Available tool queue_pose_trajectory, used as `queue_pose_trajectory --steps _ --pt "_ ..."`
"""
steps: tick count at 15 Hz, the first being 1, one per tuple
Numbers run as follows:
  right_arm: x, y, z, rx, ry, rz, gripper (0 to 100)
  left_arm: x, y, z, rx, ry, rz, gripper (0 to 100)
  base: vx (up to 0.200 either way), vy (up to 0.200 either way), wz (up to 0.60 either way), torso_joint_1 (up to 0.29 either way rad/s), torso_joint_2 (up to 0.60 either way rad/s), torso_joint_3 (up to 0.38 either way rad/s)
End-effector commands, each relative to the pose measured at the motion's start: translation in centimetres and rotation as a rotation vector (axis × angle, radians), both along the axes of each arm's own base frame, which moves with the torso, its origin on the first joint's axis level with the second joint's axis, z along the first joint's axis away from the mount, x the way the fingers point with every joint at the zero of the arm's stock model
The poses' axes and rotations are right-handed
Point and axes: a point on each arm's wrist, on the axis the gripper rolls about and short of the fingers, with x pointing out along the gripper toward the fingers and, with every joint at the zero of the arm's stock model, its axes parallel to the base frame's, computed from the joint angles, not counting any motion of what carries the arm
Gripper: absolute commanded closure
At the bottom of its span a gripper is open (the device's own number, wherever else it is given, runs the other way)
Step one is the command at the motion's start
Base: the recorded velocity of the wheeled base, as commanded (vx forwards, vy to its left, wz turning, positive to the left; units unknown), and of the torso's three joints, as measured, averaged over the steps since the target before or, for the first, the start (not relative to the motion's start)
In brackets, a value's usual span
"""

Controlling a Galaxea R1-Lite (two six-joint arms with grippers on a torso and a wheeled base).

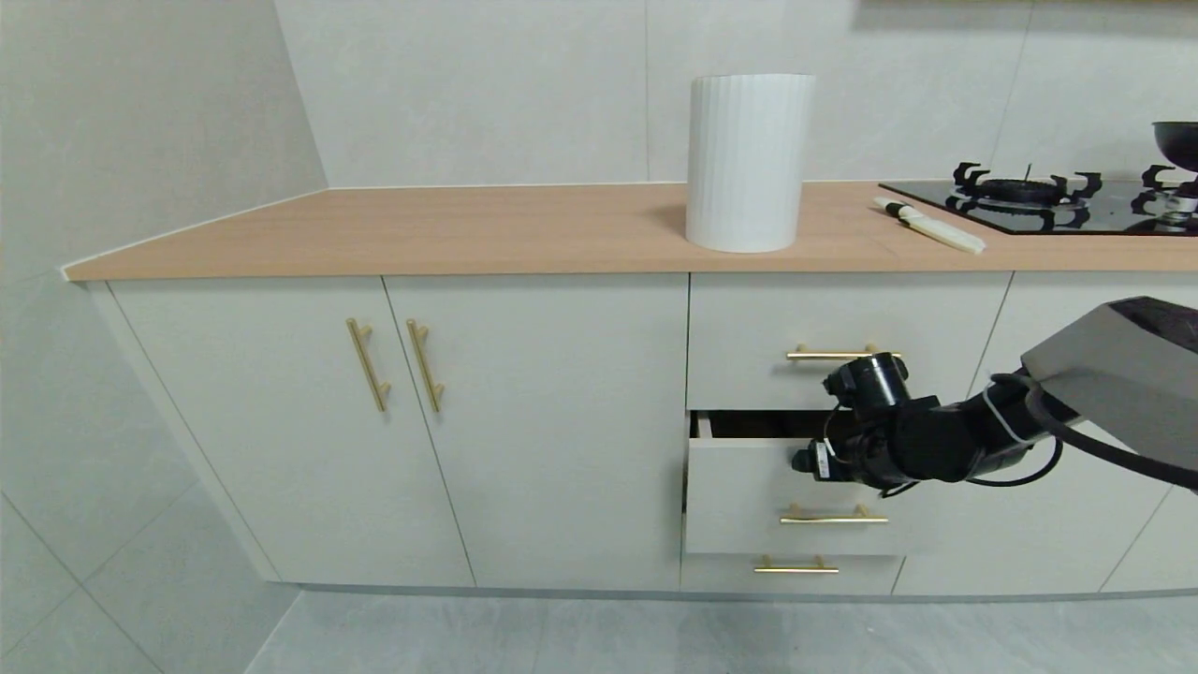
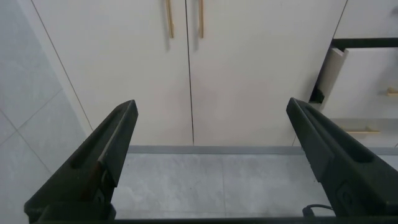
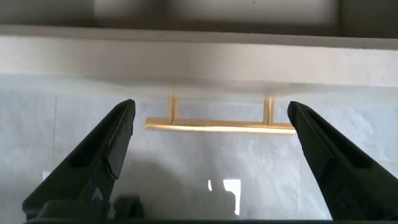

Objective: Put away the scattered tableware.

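Cream knife [image 1: 931, 227], ribbed white canister [image 1: 749, 164] (gold handle [image 1: 833, 516]).

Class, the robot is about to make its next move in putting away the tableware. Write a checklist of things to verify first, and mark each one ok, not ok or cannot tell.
1. Middle drawer open: ok. It is pulled partly out, with a dark gap along its top.
2. Right gripper open and empty: ok. It is at the drawer front.
3. Left gripper open and empty: ok. It faces the cabinet doors.
4. Knife put away: not ok. It lies on the countertop beside the hob.
5. Free room inside the drawer: cannot tell. The inside is dark.
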Motion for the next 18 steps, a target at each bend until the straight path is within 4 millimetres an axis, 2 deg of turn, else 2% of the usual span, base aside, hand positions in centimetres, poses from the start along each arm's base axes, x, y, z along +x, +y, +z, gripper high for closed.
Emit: queue_pose_trajectory --steps 1,10,18 --pt "0.7 -0.8 -1.5 -0.003 0.002 -0.026 0 0.0 0.0 0.0 0.0 0.0 0.001 0 0.0 0.0 0.0 0.0 0.0 0.0" --pt "3.4 -1.7 -3.5 0.031 -0.224 -0.126 0 0.0 0.0 0.0 0.0 0.0 0.001 0 0.0 0.0 0.0 0.0 0.0 0.0" --pt "4.6 -1.8 -3.7 0.026 -0.313 -0.179 0 0.0 0.0 0.0 0.0 0.0 0.001 0 0.0 0.0 0.0 0.0 0.0 0.0"
